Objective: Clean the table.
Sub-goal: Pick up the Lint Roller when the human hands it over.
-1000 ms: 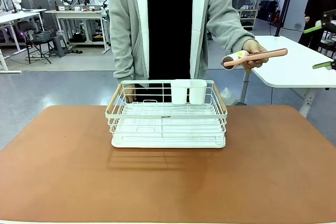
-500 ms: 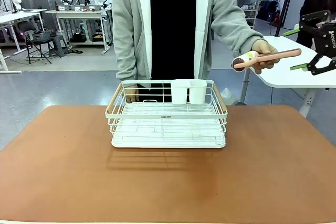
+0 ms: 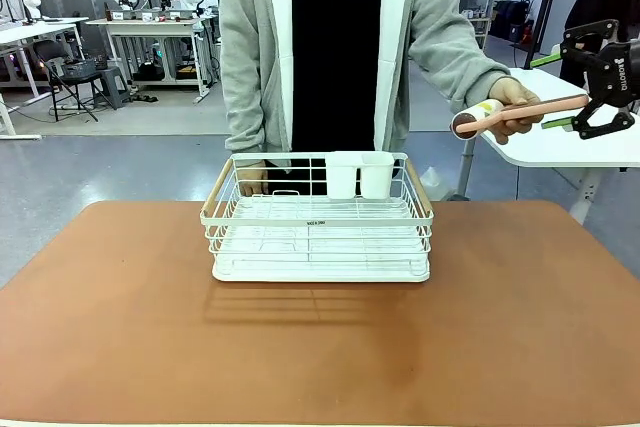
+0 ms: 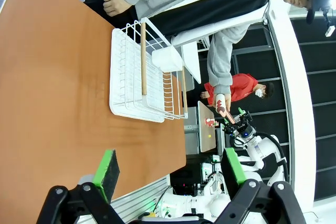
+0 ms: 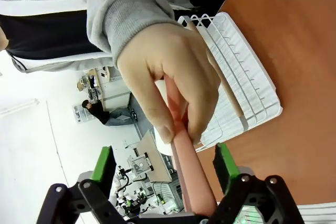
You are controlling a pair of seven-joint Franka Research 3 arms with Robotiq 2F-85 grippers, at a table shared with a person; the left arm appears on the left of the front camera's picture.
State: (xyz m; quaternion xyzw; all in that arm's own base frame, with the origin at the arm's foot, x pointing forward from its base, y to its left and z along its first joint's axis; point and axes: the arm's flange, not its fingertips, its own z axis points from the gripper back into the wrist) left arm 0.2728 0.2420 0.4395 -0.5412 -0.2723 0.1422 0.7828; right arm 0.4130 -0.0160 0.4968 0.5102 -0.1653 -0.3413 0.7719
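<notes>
The right gripper (image 5: 164, 164) stands wide, its green pads on either side of a roller's (image 3: 530, 110) pink handle with a gap on each side. Just ahead of them, a person's hand (image 3: 515, 97) grips that handle. The table (image 3: 500, 327) lies well below this gripper, and the left gripper (image 4: 170, 170) hangs over it, also wide and holding nothing.

One brown table (image 3: 320, 347), one white wire rack (image 3: 318, 220), two white cups (image 3: 341, 175), one pink-handled roller (image 3: 556, 106), two claws (image 4: 169, 170) (image 3: 551, 93)

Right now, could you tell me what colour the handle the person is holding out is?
The handle is salmon pink, clearest in the right wrist view.
</notes>
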